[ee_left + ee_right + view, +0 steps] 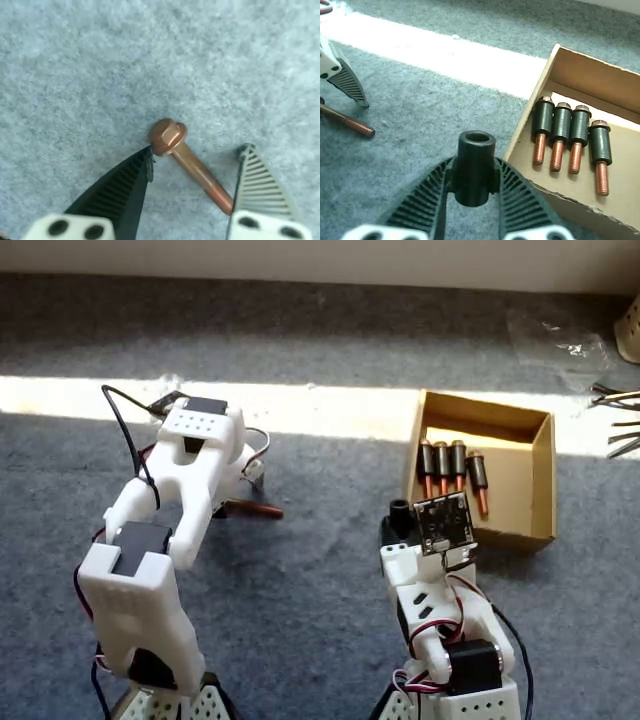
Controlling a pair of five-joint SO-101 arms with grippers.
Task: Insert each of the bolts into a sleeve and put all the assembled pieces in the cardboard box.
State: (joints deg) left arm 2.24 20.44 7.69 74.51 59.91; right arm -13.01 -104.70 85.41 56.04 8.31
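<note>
A copper bolt (192, 165) lies on the grey carpet, its hex head between the tips of my left gripper (195, 152), which stands open around it, low over the carpet. In the high view the bolt (255, 508) pokes out from under the left arm's gripper (240, 495). My right gripper (472, 172) is shut on a black sleeve (475, 165), held upright with its bore facing up, just beside the cardboard box (580, 75). In the high view the sleeve (401, 512) sits left of the box (545, 475). Several assembled bolt-and-sleeve pieces (452, 468) lie side by side in the box.
A sunlit strip crosses the carpet behind the arms. A clear plastic bag (555, 340) and some metal tools (618, 420) lie at the far right. Open carpet stretches between the two arms.
</note>
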